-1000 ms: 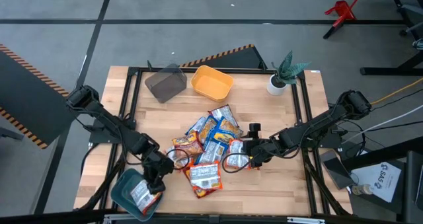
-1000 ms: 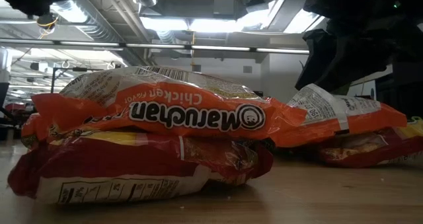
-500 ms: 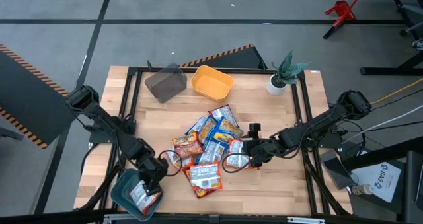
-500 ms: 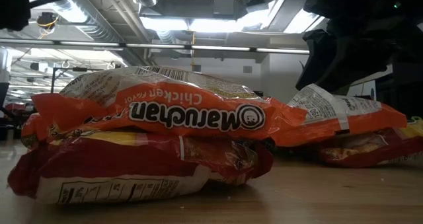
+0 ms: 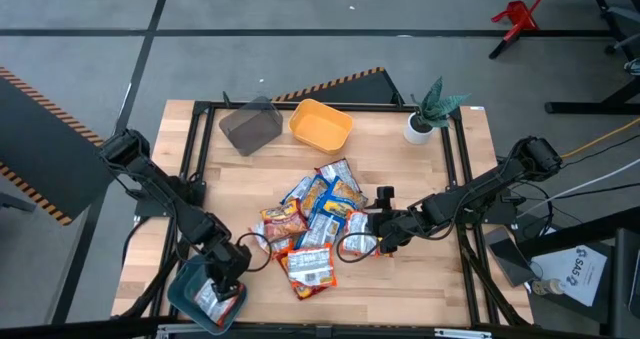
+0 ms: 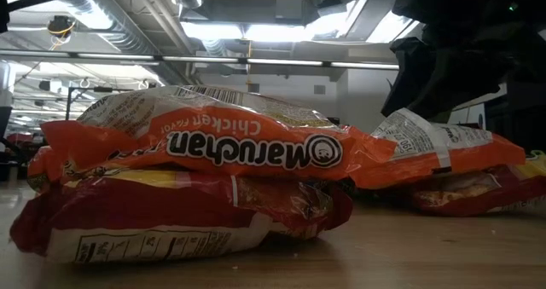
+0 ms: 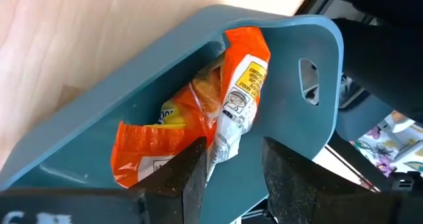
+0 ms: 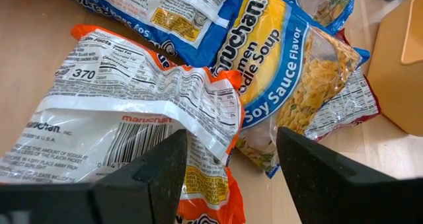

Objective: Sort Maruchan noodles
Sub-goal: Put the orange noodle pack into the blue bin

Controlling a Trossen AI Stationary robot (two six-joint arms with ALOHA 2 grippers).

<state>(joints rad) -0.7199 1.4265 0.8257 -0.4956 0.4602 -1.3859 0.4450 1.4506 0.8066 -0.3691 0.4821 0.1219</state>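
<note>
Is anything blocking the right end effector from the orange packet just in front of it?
Nothing visible. The right end effector stands open directly over the orange packet, which lies face-down on the pile's near edge.

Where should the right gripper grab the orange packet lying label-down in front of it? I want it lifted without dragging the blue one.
Grip the orange packet at its raised, crinkled end by the barcode, coming from above. That end is bare, while its far edge touches the blue soy sauce packet. The right gripper is open over it.

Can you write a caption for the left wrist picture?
Left gripper hangs open over an orange noodle packet in the teal bin.
</note>
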